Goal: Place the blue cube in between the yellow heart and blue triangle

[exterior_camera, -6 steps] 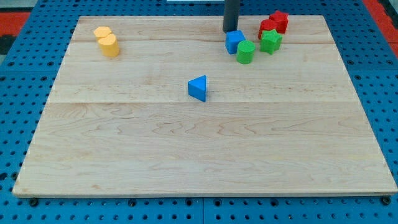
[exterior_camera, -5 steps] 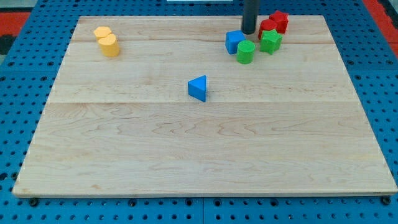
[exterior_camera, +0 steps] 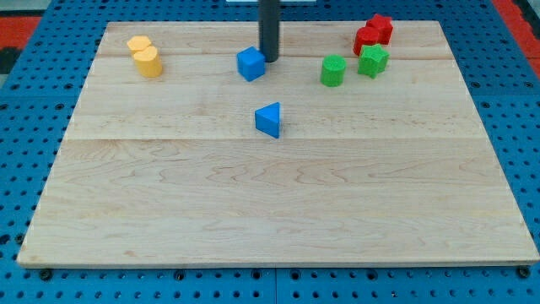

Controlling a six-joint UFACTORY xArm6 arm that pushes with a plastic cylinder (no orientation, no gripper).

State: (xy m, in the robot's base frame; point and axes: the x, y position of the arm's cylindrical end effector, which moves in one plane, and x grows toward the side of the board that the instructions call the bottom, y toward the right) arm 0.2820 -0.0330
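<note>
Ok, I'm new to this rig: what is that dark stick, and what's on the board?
There is one camera view, looking down at a wooden board. The dark stick is the arm's rod; it holds nothing and only pushes. My tip sits just to the view's right of the blue cube. Below them lies the blue triangle. Two yellow blocks stand at the view's upper left. At the upper right are two green blocks and two red blocks.

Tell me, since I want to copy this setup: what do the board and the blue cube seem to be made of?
The board looks like pale, unpainted wood: grain lines and plank seams show. The blue cube, just left of my tip, seems solid with an even, matte blue coat; painted wood or plastic, I cannot tell which.
</note>
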